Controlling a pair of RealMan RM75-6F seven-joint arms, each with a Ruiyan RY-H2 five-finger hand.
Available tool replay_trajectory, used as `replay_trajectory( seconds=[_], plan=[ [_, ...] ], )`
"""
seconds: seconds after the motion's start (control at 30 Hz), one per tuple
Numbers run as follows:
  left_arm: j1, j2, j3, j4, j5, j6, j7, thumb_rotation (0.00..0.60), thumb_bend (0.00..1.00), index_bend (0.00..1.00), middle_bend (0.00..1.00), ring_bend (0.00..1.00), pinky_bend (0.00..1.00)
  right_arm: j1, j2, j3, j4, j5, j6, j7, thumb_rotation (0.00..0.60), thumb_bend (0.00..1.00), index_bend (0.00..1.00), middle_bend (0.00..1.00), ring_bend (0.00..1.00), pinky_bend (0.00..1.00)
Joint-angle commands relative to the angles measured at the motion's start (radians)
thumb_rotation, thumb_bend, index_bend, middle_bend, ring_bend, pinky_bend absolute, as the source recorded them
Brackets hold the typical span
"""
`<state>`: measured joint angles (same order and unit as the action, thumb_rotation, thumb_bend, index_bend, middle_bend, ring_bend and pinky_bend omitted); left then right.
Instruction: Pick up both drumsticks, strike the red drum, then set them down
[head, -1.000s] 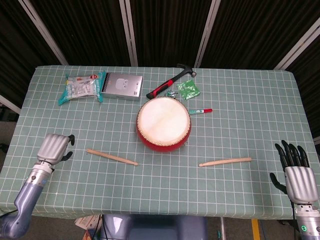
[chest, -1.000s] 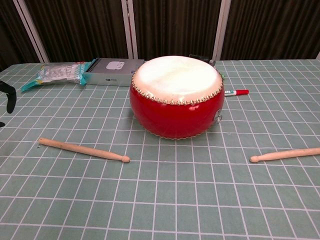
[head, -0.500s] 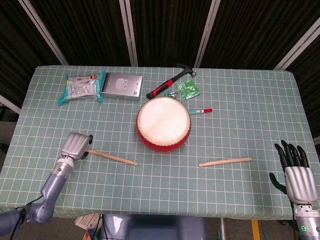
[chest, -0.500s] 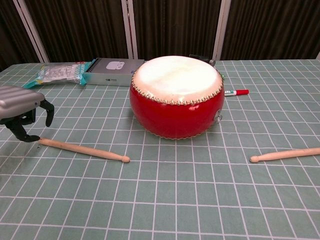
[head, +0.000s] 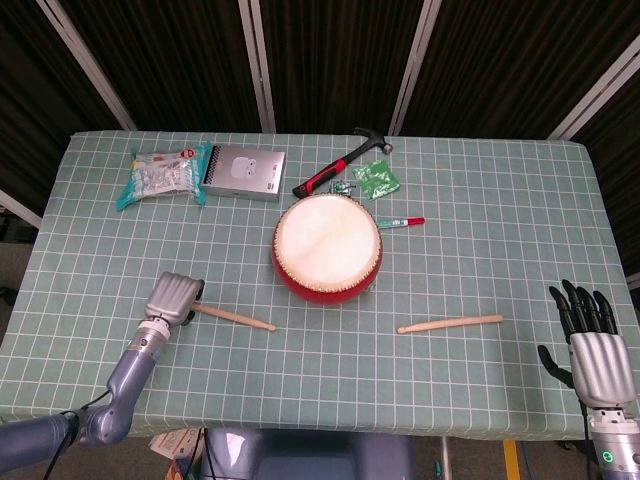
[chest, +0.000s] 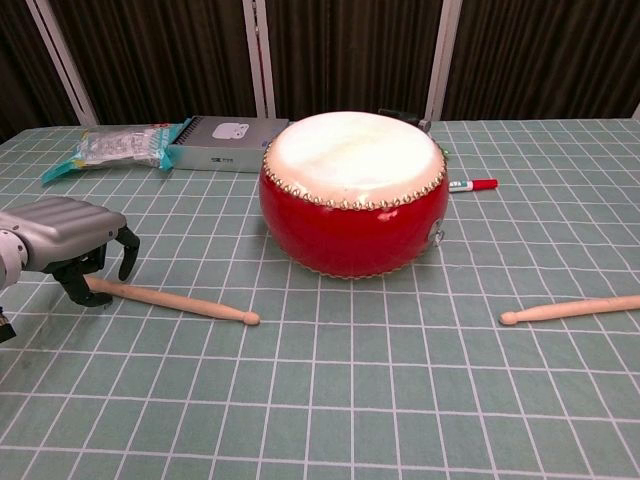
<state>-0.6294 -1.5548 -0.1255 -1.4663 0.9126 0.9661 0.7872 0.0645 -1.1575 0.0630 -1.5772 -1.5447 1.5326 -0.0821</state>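
The left hand (chest: 62, 235), silver on the back with black fingers, sits low over the thick end of the left long thin wooden drumstick (chest: 190, 305). Its fingers curl down on both sides of the stick, but I cannot tell if they are squeezing it. The stick lies flat on the green checked tablecloth (head: 480, 260), its small round tip pointing toward the big round red drum with a cream skin top (head: 327, 247).

The right hand (head: 595, 355) is at the near right edge of the table. Its black fingers are spread and it holds nothing. The right wooden drumstick (head: 450, 323) lies flat, well apart from that hand, with its tip also pointing in at the drum.

Here is what could go wrong. The left hand is at the very end of its stick. If the fingers close there, the long front part may tip down, or the stick may roll away because it is round. If the fingers push down too hard, the tip could flick up. A loose hold could also let the stick fly out when it hits the drum.

The right hand has far to go. If it comes in too low it could knock its stick and spin it off the table.
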Motion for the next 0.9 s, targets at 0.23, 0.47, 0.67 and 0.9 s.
replay_trajectory(
  seconds=[0.23, 0.47, 0.67, 0.9],
  plan=[
    [-0.013, -0.022, 0.018, 0.023, -0.034, 0.002, 0.007, 0.6, 0.32, 0.53, 1.0, 1.0, 1.0, 0.001, 0.003, 0.001, -0.003, 0.0, -0.001, 0.006, 0.6, 0.34, 0.0, 0.0, 0.0, 0.04],
    [-0.017, -0.019, 0.029, 0.012, -0.049, 0.008, -0.001, 0.6, 0.55, 0.72, 1.0, 1.0, 1.0, 0.0, 0.001, 0.0, -0.002, 0.0, 0.0, 0.009, 0.6, 0.34, 0.0, 0.0, 0.0, 0.04],
    [0.006, 0.037, 0.021, -0.08, 0.027, 0.064, -0.084, 0.6, 0.56, 0.74, 1.0, 1.0, 1.0, 0.0, 0.002, -0.001, -0.002, 0.001, -0.003, 0.008, 0.6, 0.34, 0.0, 0.0, 0.0, 0.04],
    [0.06, 0.151, 0.021, -0.22, 0.154, 0.155, -0.215, 0.6, 0.56, 0.76, 1.0, 1.0, 1.0, 0.0, 0.005, -0.001, -0.009, 0.003, -0.006, 0.001, 0.6, 0.34, 0.0, 0.0, 0.0, 0.04]
  ],
)
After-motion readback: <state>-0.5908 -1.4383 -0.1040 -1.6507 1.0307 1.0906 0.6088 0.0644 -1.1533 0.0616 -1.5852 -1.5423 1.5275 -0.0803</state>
